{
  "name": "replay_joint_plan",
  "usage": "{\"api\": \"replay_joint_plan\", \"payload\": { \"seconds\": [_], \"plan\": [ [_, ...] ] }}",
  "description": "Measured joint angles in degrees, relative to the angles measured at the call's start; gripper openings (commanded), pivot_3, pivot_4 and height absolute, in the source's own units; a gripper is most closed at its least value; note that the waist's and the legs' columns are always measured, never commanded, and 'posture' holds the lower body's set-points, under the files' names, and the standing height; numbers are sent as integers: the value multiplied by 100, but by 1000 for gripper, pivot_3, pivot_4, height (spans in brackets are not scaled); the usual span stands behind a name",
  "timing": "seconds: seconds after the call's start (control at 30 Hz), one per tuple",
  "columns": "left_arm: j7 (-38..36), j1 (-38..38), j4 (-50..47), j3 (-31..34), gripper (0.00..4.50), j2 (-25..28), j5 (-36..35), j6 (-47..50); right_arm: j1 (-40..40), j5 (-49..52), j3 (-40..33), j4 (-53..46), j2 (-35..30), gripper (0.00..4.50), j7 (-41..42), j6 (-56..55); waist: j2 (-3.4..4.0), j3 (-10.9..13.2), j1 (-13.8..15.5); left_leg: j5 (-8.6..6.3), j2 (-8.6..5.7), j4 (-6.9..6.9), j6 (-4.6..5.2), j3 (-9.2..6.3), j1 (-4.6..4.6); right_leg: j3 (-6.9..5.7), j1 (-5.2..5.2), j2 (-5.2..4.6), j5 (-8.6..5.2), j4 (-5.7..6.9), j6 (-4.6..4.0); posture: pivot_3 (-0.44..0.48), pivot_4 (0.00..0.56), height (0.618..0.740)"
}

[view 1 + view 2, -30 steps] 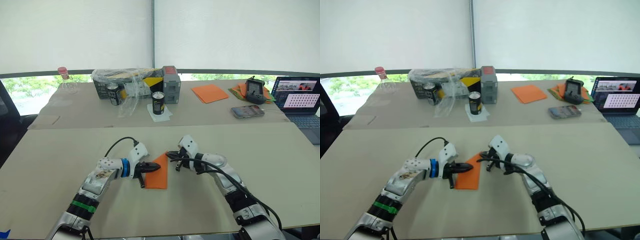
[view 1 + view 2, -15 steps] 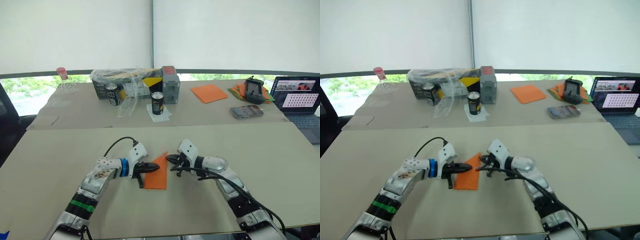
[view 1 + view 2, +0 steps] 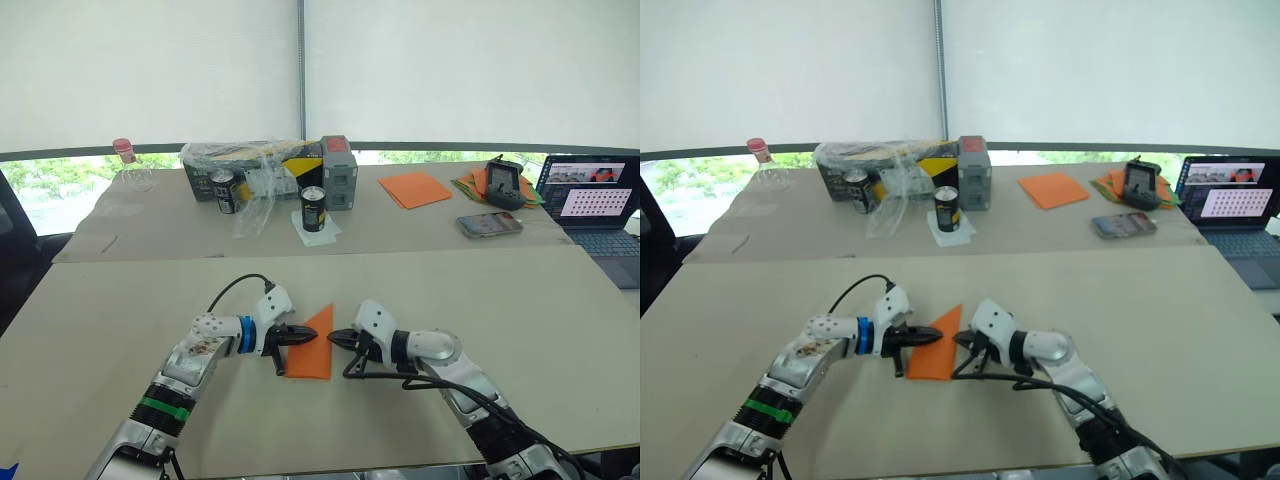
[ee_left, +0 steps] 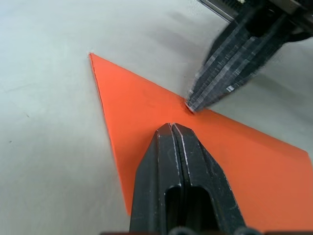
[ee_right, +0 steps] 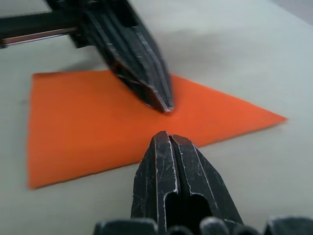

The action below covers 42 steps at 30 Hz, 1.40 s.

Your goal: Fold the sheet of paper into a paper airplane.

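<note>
The bright-orange sheet of paper (image 3: 313,350) lies folded flat on the near table as a narrow pointed wedge, its tip pointing away from me. My left gripper (image 3: 309,336) is shut, and its tip rests on top of the paper near the middle (image 4: 146,103). My right gripper (image 3: 334,338) is also shut, with its tip touching the paper's right edge, close to the left tip. In the right wrist view my own shut fingers (image 5: 168,161) meet the orange edge (image 5: 73,122), and the left gripper (image 5: 165,105) presses just beyond.
On the far table stand a stack of orange sheets (image 3: 419,187), an orange-and-green pile (image 3: 472,183) under a black device (image 3: 503,182), a phone (image 3: 489,224), a laptop (image 3: 594,200), two cans (image 3: 314,208), a plastic-wrapped box (image 3: 262,168) and a bottle (image 3: 128,165).
My right gripper has slid from beside the paper's far tip toward me along its right edge, and the right forearm has dropped lower. The left gripper stayed put on the paper.
</note>
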Motion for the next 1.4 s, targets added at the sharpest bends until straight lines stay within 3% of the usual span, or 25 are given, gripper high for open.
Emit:
{"api": "replay_joint_plan", "payload": {
  "seconds": [0.77,0.97,1.1,1.27,1.4],
  "plan": [
    [-216,-20,-39,-66,33,131,2,57,1511,640,217,-1478,-390,0,338,225,-2,-3,105,-5,-1,-1,7,-1,1,-3,15,0,-2,-26,3,0,150,739],
    [-215,-54,9,-79,33,91,2,10,1387,1265,-121,-1553,-377,0,369,667,-4,0,157,-5,-4,-1,7,-1,-6,-2,10,-3,-2,-27,3,0,150,739],
    [-215,-67,38,-80,33,88,2,-3,788,1398,-342,-1436,-324,0,310,797,-4,1,158,-5,-4,-1,7,-2,-5,-4,9,-3,-2,-24,3,0,150,739],
    [-211,-52,25,-79,33,82,0,-8,130,939,-223,-266,-227,0,67,743,-3,0,159,-5,-5,-1,7,-2,-8,-5,5,-4,-1,-23,2,0,150,739],
    [-197,-35,8,-69,33,96,1,-3,41,899,-221,66,-123,0,136,414,-3,0,159,-5,-5,-1,7,-2,-7,-4,6,-5,-1,-23,2,0,150,739]
  ]
}}
